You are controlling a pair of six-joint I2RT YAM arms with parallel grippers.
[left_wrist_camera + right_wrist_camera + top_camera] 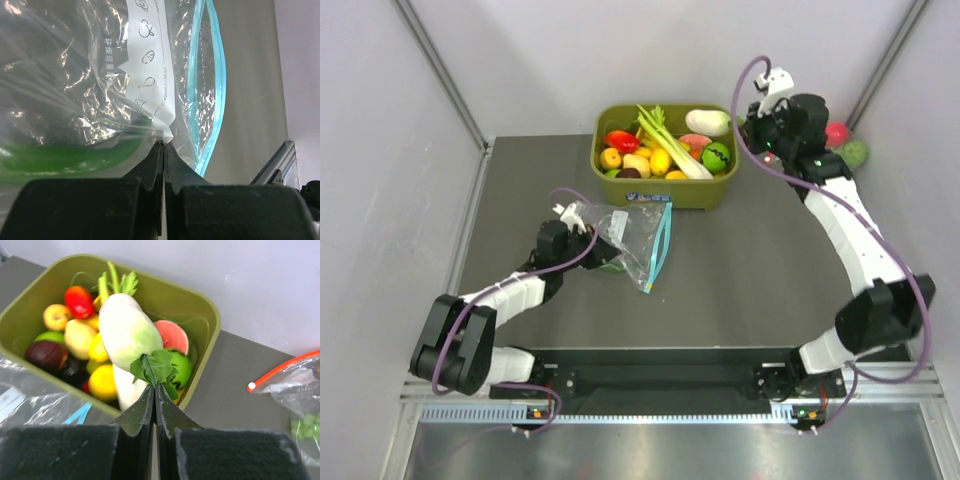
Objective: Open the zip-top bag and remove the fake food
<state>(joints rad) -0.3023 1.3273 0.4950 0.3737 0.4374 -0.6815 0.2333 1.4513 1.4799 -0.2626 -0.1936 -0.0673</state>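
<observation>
The clear zip-top bag (635,238) with a blue-green zip strip (215,95) and a white label lies on the table left of centre. A green piece (65,157) shows inside it. My left gripper (588,232) is shut on the bag's edge (162,134). My right gripper (745,125) is shut on the green leaves (152,367) of the white radish (125,330) and holds it over the olive bin's (720,190) right end; the radish also shows in the top view (708,122). The celery (670,145) lies in the bin.
The bin holds red, yellow and orange toy fruits (635,155). A second clear bag with a red zip strip (280,367) lies at the back right, with red and green toys (847,145) in it. Grey walls close in the table.
</observation>
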